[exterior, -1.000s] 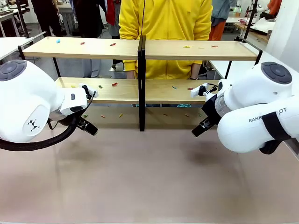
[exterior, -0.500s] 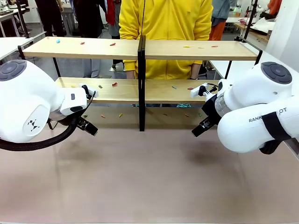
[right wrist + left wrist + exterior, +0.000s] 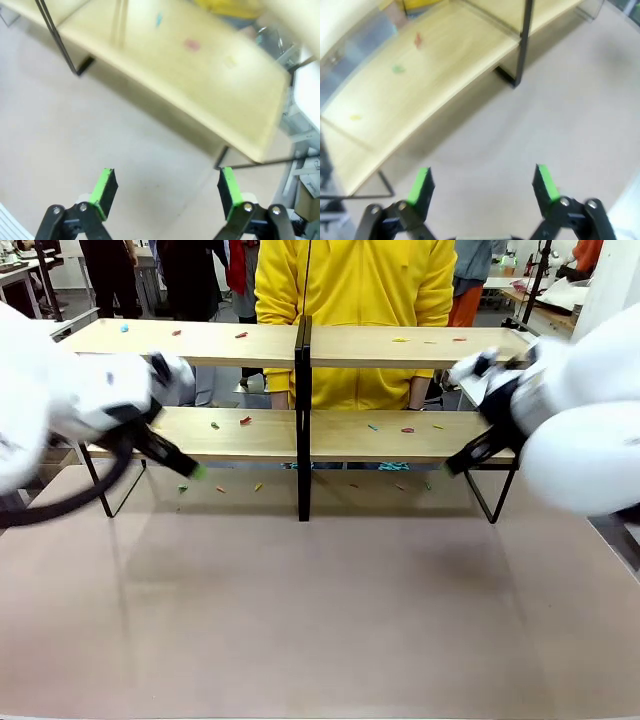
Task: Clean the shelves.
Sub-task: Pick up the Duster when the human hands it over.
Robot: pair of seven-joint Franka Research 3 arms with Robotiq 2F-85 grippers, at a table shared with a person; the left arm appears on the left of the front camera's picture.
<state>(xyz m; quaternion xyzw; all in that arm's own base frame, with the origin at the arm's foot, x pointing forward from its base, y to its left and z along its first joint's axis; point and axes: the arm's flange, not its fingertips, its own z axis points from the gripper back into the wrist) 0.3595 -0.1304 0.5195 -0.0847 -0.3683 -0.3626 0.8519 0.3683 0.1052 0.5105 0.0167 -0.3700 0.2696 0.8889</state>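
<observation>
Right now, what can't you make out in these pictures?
- Front view: the coloured bits on the shelves are too small to identify.
- Front view: both arms are blurred, the left gripper and right gripper smeared.
- Person: head cut off by top edge.

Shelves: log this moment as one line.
two-tier light-wood shelves, black frame: coloured scraps on both tiers | left gripper: open, empty | right gripper: open, empty | yellow-clad person: behind

Robotics lab, open-plan. White left arm [image 3: 60, 410] and right arm [image 3: 585, 420] flank bare brown worktop [image 3: 320, 620]. Shelves [image 3: 400, 347] stand on it as test prop, strewn with small coloured scraps [image 3: 245, 420]. Person in yellow top [image 3: 355, 290] stands across worktop. Behind: more white tables [image 3: 505, 284], other people standing [image 3: 110, 270].
</observation>
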